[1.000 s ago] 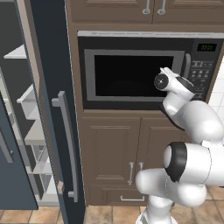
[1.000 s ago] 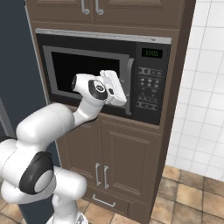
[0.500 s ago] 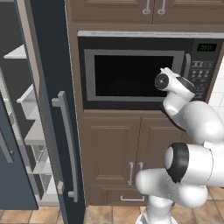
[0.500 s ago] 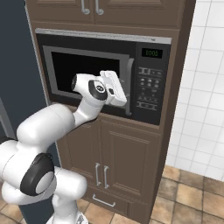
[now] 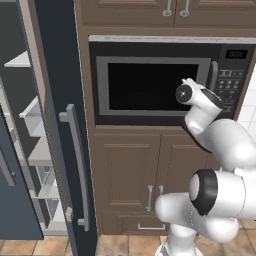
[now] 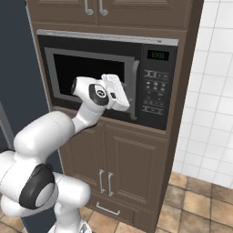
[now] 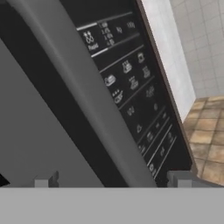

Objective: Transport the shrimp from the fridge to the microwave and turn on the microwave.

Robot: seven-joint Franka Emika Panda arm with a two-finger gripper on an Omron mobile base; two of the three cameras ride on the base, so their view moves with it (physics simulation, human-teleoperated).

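Observation:
The microwave is built into the wooden cabinets and its door is closed, the window dark. My gripper is open right at the grey vertical handle, which runs between the two fingertips. In the right base view the gripper sits against the handle, just left of the keypad with its green display. The fridge stands at the left with its door swung open, showing pale shelves. The shrimp is out of view.
Brown cabinet doors lie below the microwave and more above it. A white tiled wall and a brown tile floor are to the right. The open fridge door juts out at the left.

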